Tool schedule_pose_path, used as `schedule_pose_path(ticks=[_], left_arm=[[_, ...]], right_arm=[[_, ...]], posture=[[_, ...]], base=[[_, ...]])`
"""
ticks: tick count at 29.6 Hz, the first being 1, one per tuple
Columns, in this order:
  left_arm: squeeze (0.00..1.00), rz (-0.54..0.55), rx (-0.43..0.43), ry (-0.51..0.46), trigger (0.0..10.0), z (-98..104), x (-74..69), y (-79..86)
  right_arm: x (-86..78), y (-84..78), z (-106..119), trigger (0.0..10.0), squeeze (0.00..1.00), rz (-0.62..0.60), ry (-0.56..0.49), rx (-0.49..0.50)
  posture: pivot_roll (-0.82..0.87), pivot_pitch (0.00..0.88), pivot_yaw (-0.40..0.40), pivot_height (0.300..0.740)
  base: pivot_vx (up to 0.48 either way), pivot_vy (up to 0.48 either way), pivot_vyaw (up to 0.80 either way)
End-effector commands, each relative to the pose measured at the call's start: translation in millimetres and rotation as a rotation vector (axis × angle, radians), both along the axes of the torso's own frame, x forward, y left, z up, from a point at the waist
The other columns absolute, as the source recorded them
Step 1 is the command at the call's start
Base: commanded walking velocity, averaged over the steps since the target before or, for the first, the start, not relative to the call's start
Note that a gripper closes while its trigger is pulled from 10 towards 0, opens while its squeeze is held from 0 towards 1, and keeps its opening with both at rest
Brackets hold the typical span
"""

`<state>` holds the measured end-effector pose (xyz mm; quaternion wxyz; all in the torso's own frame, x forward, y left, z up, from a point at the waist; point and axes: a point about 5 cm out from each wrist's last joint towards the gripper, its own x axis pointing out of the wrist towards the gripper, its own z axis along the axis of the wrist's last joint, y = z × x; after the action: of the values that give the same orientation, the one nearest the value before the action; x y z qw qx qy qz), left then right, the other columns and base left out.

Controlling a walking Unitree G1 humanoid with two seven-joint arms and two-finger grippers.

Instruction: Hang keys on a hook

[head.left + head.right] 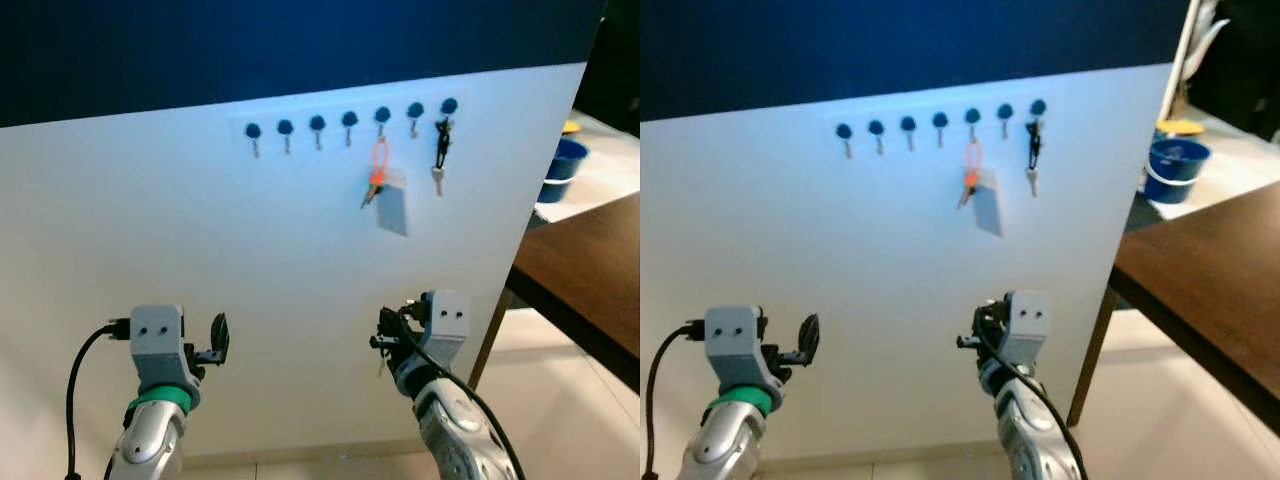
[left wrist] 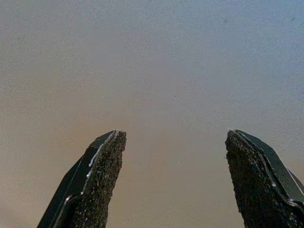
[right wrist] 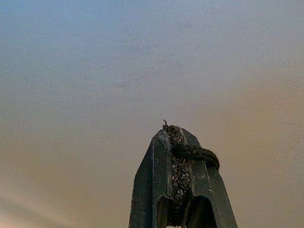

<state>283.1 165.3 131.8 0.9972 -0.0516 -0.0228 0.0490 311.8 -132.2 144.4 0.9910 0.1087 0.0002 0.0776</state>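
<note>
A row of several blue-knobbed hooks (image 1: 349,119) runs along the top of a white board (image 1: 200,250). An orange key ring (image 1: 379,165) with keys and a pale tag (image 1: 392,208) hangs from one hook. A black strap with a key (image 1: 441,148) hangs from the hook at the right end. My left gripper (image 2: 173,142) is open and empty, low before the board. My right gripper (image 3: 178,135) is shut, with a dark cord (image 3: 197,153) pinched at its tip; it stands well below the hooks (image 1: 386,338). A small key hangs from that cord.
A dark brown table (image 1: 590,270) juts in at the right, close to my right arm. A blue bucket sits on a pale surface beyond the board's right edge. Light floor tiles (image 1: 560,420) lie below.
</note>
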Motion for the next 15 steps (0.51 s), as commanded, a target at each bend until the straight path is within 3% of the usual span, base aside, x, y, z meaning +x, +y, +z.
schedule_pose_path(ticks=[1,10,15], left_arm=[[0.00,0.008,0.003,0.013,10.0,-2,-1.9,3.5],[0.00,0.003,0.007,0.005,10.0,-2,-2.9,2.5],[0.00,0.019,0.023,0.001,10.0,0,-1.6,5.8]], right_arm=[[-1.8,0.5,0,10.0,0.00,0.003,0.003,0.007],[-1.9,1.0,4,10.0,0.00,0.013,-0.014,0.001],[1.0,7.3,16,10.0,0.00,0.080,-0.089,-0.056]], posture=[[-0.26,0.046,0.201,0.740],[-0.26,0.051,0.200,0.740],[-0.26,0.053,0.199,0.740]], base=[[0.000,0.000,0.00],[0.000,0.000,0.00],[0.000,0.000,0.00]])
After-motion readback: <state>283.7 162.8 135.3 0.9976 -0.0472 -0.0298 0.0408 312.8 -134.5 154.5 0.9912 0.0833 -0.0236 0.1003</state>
